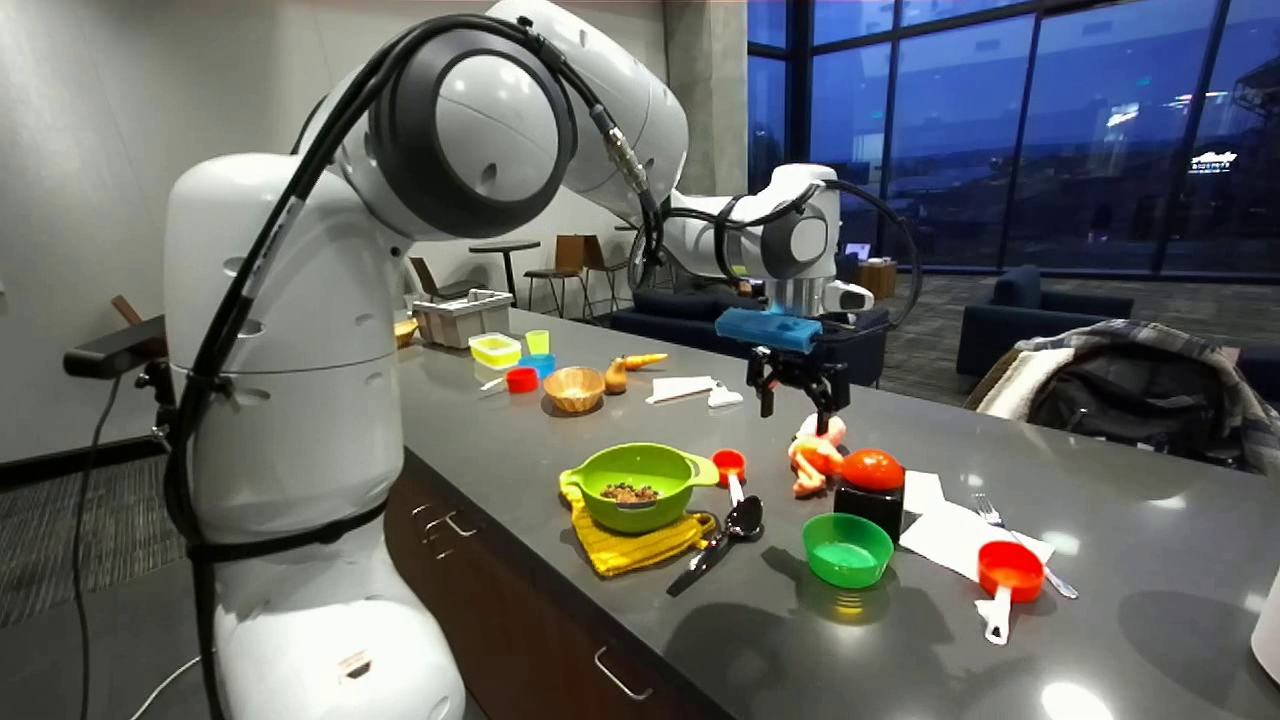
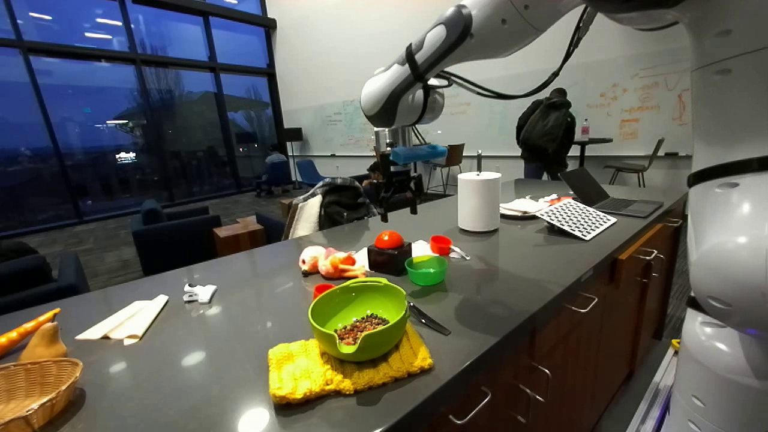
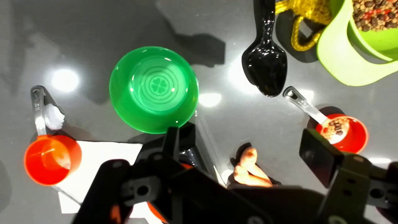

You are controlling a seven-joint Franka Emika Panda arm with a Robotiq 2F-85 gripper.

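Green cup [image 1: 846, 562]: lower frame, right of centre, in an exterior view.
Black box [image 1: 869, 502]: just behind the cup; red ball [image 1: 873, 468] on top.
Pink toy [image 1: 818, 457]: just beyond the box.
Gripper [image 1: 795, 415]: raised near toy and ball; jaws spread wide, empty.
Basket [image 1: 575, 396]: mid-frame.
Windows [image 1: 1110, 180]: upper right.

A laptop [image 2: 621, 205] and white perforated panel [image 2: 577, 219] sit near the counter's [image 2: 522, 276] drawer-side edge, a paper towel roll [image 2: 479, 202] farther in

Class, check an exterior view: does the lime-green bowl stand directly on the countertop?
No, the lime-green bowl sits on a yellow knitted cloth.
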